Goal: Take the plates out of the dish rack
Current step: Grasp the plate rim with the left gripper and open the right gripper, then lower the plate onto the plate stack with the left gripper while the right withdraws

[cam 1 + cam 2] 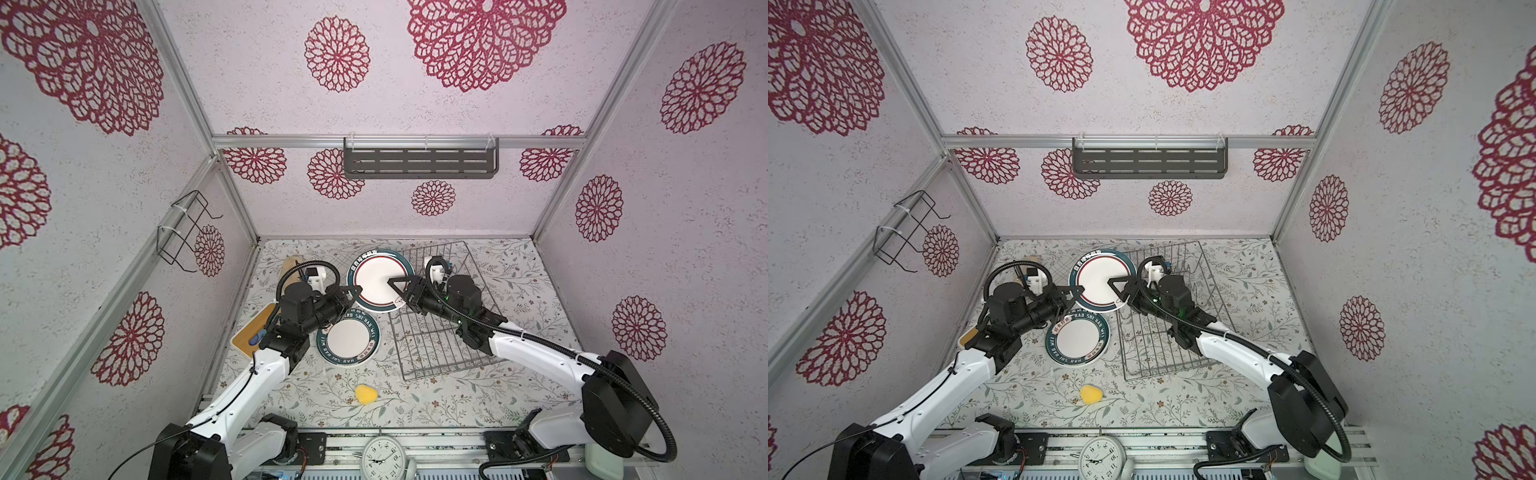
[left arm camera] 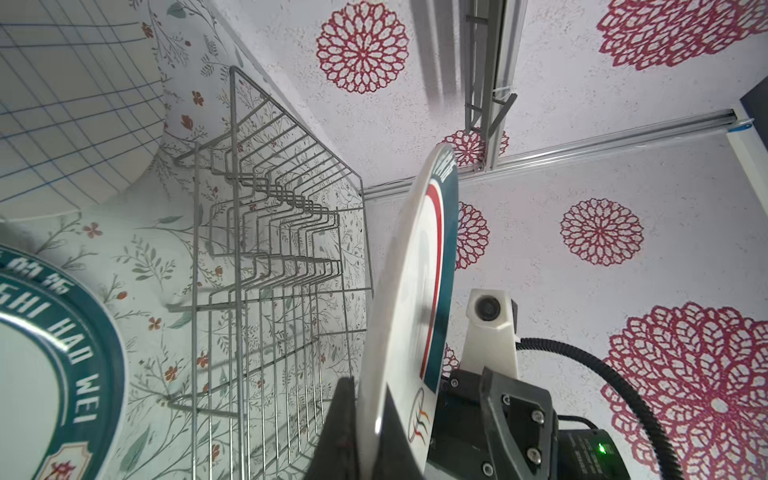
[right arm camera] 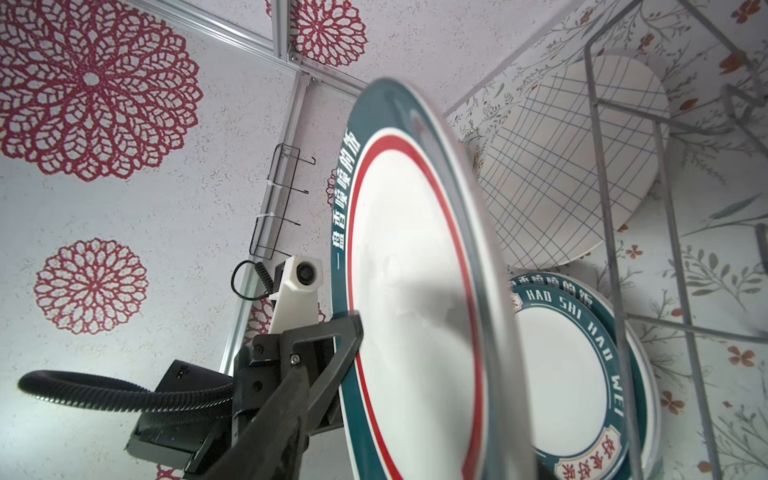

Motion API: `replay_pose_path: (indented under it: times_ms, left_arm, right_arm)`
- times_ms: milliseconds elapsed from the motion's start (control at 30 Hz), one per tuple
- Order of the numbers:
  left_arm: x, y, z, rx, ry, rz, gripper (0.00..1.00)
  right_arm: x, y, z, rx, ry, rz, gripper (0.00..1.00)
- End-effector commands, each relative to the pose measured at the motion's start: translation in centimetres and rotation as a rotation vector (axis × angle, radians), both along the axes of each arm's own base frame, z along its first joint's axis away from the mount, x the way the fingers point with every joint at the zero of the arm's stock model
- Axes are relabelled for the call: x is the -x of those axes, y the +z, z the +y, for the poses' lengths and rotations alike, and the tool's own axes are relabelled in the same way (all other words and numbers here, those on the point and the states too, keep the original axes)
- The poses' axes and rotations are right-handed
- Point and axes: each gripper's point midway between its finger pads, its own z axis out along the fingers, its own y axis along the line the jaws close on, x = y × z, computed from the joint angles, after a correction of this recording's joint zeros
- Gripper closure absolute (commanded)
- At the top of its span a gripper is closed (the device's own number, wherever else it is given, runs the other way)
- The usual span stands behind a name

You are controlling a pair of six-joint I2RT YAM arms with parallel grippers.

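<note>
Plate (image 1: 348, 338) rim: prob. "HAO SHI HAO WEI"

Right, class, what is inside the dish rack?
Only its upright prongs show inside the dish rack. In both top views the right arm covers part of its floor, hiding that patch.

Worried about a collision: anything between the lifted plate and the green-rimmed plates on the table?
Nothing visible does. The lifted plate, pinched by the left end effector, hangs tilted just beyond the green-rimmed plates.
</note>
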Motion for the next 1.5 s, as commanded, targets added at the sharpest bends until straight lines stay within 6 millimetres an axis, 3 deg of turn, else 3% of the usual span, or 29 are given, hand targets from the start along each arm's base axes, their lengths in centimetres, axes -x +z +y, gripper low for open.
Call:
replay_pose_path:
  times_ms: [0, 133, 333, 667, 967, 1467]
  left_arm:
    - [0.0, 0.1, 0.8, -0.022, 0.033, -0.017, 1.0]
    - [0.1, 0.1, 1.6, -0.036, 0.052, -0.015, 1.0]
    - [0.6, -1.9, 4.4, -0.099, 0.115, 0.031, 1.0]
    - [2.2, -7.3, 8.8, -0.163, 0.197, 0.16, 1.0]
    - [3.6, -12.3, 9.6, -0.23, 0.199, 0.276, 1.0]
    - [5.0, -16.2, 9.4, -0.266, 0.153, 0.368, 1.0]
  right_arm:
    - [-0.1, 3.3, -1.0, -0.07, -0.009, -0.085, 0.33]
    - [-0.4, 2.3, -2.1, -0.05, -0.032, -0.066, 0.25]
    - [-0.4, 0.8, -4.0, 0.026, -0.067, -0.059, 0.2]
    - [0.1, -1.4, -7.2, 0.22, -0.143, -0.068, 0.16]
    - [0.2, -2.8, -7.8, 0.293, -0.148, -0.053, 0.15]
    - [-0.4, -3.3, -7.3, 0.314, -0.141, -0.043, 0.13]
